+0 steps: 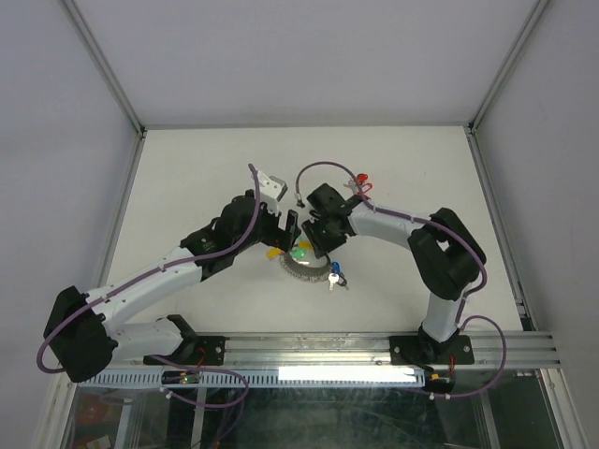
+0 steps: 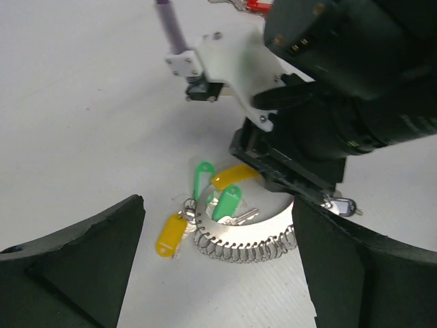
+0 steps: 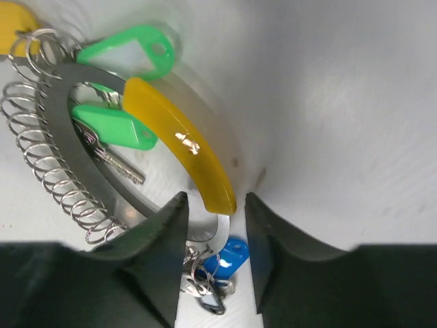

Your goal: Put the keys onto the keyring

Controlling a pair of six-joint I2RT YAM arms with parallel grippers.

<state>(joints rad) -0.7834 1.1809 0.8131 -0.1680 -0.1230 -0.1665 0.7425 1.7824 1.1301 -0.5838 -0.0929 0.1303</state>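
At frame centre on the tabletop lies the keyring, probably light, stiff and slippery; right jaws narrowly straddle its yellow arc, the likeliest hold, left jaws wide beside it.

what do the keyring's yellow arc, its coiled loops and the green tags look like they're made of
Yellow arc: probably hard plastic with a glossy finish; it carries a sharp white highlight.
Coiled loops: thin, silvery, shiny metal wire, bright and reflective along each turn.
Green tags: smooth opaque plastic with a soft sheen and rounded edges that look moulded.
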